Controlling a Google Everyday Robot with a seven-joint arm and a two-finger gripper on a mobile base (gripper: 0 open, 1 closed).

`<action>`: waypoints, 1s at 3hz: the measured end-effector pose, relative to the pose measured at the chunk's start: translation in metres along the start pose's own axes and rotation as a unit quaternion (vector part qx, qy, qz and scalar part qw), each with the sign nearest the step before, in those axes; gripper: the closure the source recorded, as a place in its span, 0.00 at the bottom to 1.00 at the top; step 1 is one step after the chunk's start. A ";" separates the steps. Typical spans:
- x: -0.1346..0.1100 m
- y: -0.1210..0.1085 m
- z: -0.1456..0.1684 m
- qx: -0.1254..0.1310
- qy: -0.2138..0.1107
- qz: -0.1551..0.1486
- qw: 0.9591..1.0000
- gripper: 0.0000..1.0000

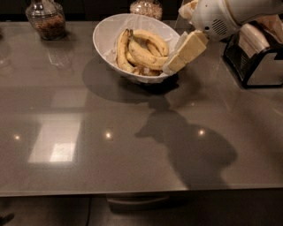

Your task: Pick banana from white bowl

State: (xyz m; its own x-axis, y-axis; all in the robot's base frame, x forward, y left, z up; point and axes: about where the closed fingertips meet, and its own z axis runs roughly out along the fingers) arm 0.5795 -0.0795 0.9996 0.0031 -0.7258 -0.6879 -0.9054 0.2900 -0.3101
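The gripper is at about one o'clock in the camera view. It is a pale cream colour, long and flat with straight, blocky edges, and its surface is matt. Above it, towards two o'clock, sits the wrist housing, which is rounded, smooth and glossy white. On the lower side of this housing there is a small grille of dark slots. A thin tan ring runs across the white shell. Another cream part sticks out at the housing's nine o'clock side.
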 end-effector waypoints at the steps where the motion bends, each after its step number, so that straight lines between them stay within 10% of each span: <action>1: -0.006 -0.009 0.030 -0.013 0.023 -0.013 1.000 0.15; 3: 0.007 -0.029 0.074 -0.028 0.060 -0.013 0.998 0.25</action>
State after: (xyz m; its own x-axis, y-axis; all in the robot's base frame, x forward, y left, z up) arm 0.6371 -0.0466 0.9552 -0.0214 -0.8025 -0.5963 -0.9278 0.2381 -0.2871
